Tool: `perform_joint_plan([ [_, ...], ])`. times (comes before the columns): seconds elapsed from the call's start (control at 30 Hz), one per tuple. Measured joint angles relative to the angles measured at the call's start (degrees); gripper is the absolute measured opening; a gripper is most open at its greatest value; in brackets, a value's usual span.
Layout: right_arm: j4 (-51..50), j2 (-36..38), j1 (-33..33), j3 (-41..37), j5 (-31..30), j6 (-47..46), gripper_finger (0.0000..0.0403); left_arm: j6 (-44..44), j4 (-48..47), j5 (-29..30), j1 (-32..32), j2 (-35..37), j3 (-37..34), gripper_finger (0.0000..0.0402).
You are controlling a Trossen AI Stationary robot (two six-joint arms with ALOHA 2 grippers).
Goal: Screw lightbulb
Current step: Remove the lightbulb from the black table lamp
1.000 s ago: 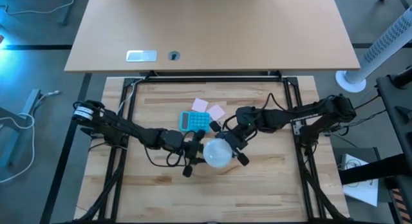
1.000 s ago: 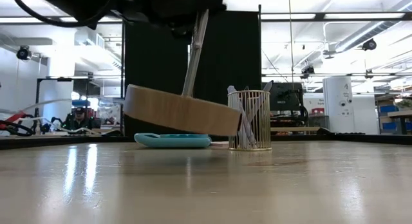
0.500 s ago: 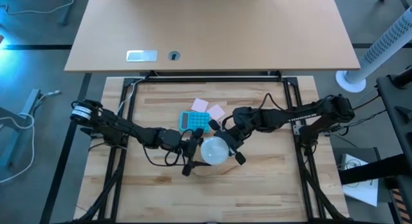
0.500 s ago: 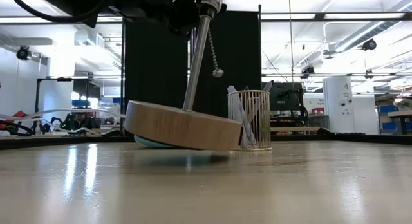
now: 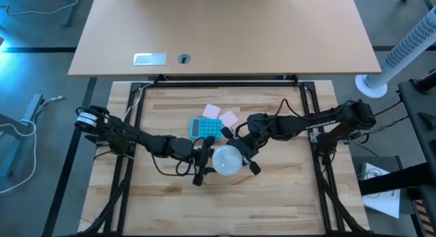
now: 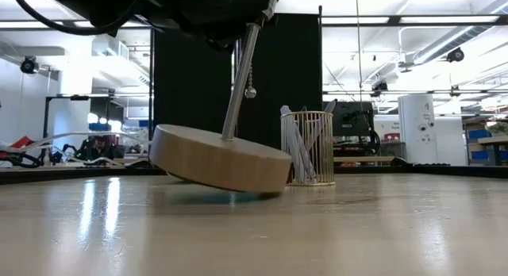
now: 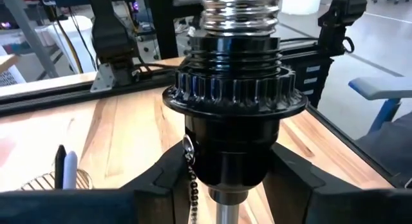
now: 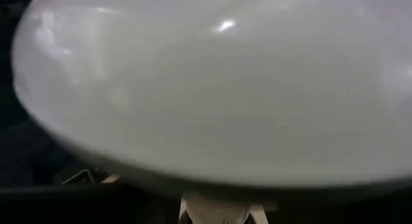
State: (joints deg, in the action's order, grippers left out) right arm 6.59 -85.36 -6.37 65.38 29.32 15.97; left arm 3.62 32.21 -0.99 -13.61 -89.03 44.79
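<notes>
The lightbulb (image 5: 228,160) sits at the centre of the bench (image 5: 170,196), at about five o'clock from the blue calculator (image 5: 205,128), its neck clamped in the right end effector (image 5: 242,155), whose fingers are closed narrow below the white glass that fills the right wrist view (image 8: 212,89). The left end effector (image 5: 201,162) meets it from nine o'clock, its fingers (image 7: 161,179) standing either side of the black socket (image 7: 233,114); whether they pinch it I cannot tell. The bulb's metal thread (image 7: 241,11) is partly seated in the socket's collar, so the screwing step looks to be under way. In the low view the wooden lamp base (image 6: 218,159) is tilted, only its lower edge near the bench, the pull chain (image 6: 250,92) hanging free. Next, probably: steady the socket while the right wrist turns the globe further in, keeping the axes aligned to avoid cross-threading.
</notes>
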Motion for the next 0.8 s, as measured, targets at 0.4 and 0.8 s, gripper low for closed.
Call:
perform_joint_plan([
  [0.4,-0.8,2.1,0.0,0.0,-2.1,-0.2,0.0145,0.3,-1.6,0.3,0.0,2.1,-0.3,0.0138],
  [0.8,-19.0,18.4,2.8,0.0,-31.0,-3.7,0.0142,0.2,-1.6,0.5,0.0,2.5,-0.6,0.0138],
])
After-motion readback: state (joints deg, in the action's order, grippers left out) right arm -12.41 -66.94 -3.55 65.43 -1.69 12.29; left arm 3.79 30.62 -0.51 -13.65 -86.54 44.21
